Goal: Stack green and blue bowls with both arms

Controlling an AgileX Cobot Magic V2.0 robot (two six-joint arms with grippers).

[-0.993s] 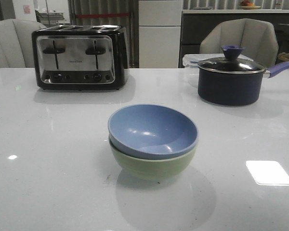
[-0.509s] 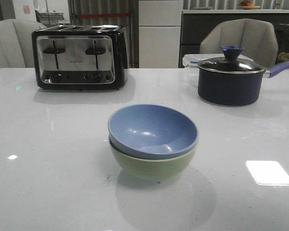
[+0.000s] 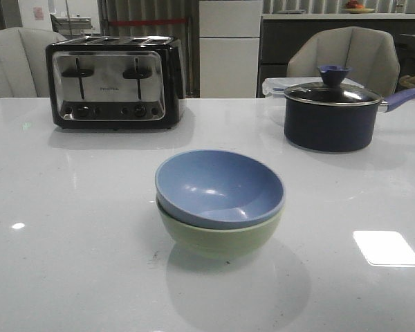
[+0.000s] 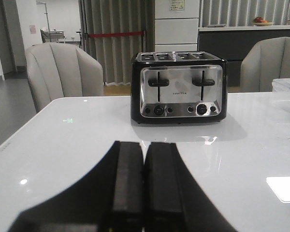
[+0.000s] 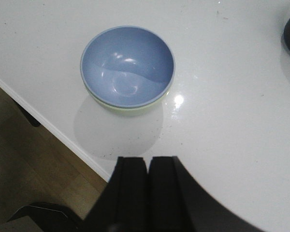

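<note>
A: Bowls?
B: Two, one blue bowl [image 3: 220, 187] and one green bowl [image 3: 220, 238].
A: Appliances, cookware?
B: One toaster [image 3: 115, 83] with four slots, one dark lidded pot [image 3: 330, 115].
A: Chairs?
B: Two, left chair [image 3: 17, 61] and right chair [image 3: 346, 57].
A: Grippers?
B: Two, left gripper [image 4: 144, 186] and right gripper [image 5: 147, 191].

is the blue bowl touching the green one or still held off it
Touching. In the front view the blue bowl is nested in the green bowl with no gap at the rims; the right wrist view shows the same.
</note>
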